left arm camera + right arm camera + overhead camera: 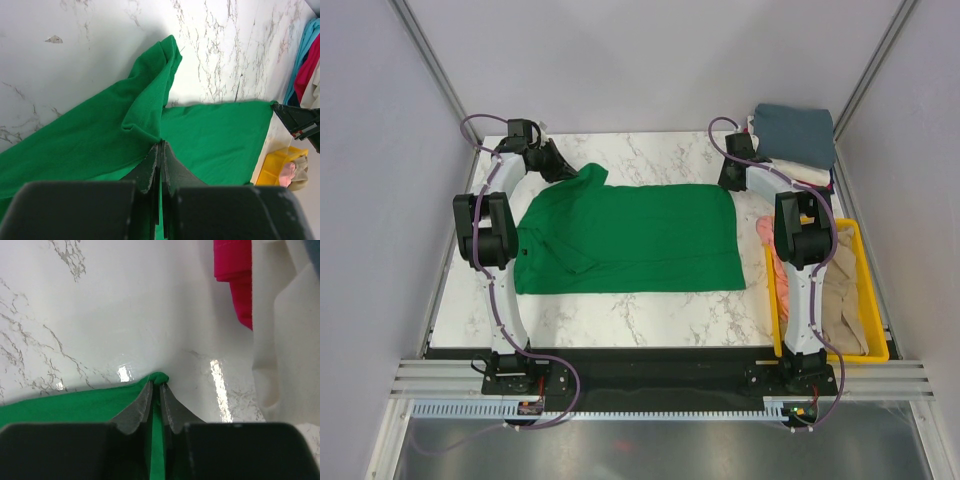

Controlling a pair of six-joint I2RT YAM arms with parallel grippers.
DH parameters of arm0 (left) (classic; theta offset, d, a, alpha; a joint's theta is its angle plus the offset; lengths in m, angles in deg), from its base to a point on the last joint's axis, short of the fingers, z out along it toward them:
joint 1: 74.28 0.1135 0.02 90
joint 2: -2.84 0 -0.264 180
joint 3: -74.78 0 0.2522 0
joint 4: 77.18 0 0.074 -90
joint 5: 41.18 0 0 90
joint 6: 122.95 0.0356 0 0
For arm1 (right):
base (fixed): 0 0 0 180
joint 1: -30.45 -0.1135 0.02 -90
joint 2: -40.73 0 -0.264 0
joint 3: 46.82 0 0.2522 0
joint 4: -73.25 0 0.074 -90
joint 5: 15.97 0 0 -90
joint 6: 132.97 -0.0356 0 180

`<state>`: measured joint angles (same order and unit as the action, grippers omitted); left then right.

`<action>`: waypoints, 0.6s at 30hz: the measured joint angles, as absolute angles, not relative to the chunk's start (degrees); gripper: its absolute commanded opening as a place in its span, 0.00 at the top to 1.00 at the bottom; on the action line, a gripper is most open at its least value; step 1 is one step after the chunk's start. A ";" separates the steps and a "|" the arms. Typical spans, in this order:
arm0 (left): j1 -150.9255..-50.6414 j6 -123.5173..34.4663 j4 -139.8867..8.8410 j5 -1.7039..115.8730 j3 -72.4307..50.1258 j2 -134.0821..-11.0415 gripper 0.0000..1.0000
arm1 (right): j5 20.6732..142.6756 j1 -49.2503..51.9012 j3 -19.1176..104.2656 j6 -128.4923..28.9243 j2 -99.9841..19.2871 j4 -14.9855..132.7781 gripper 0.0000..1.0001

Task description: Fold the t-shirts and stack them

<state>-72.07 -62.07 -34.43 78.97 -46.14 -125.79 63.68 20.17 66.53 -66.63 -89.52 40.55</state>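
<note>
1. Both arms reach to the far side of the marble table [640, 325]. The left gripper [555, 160] is at the far left sleeve of the green t-shirt [640, 235], and the right gripper [730, 178] is at its far right corner.
2. The shirt lies spread flat across the middle of the table.
3. The yellow bin [869, 275] stands at the right edge and holds a salmon pink t-shirt [767, 240] and a beige t-shirt [845, 300], both crumpled.
4. Beyond it, a folded slate blue t-shirt [795, 125] tops a stack in the far right corner.
5. The wrist views show the grips up close. The left wrist view shows the left gripper [161, 145] pinched narrow on raised sleeve cloth; the right wrist view shows the right gripper [156, 386] clamped on the hem corner, with red fabric [235, 270] nearby.
</note>
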 measured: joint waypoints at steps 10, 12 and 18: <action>-72.02 -62.03 -34.43 79.04 -46.14 -125.79 0.98 | 63.68 20.17 66.53 -66.65 -89.52 40.64 1.00; -71.67 -62.00 -34.34 79.15 -46.14 -125.64 0.98 | 63.79 20.17 66.53 -66.41 -89.50 40.64 1.00; -69.49 -61.96 -33.97 79.41 -45.18 -122.21 0.98 | 66.13 20.19 66.49 -65.21 -88.67 39.66 1.00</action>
<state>-69.49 -61.96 -33.97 79.41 -45.18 -122.21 66.13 20.19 66.49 -65.21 -88.67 39.66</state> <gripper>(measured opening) 0.025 0.010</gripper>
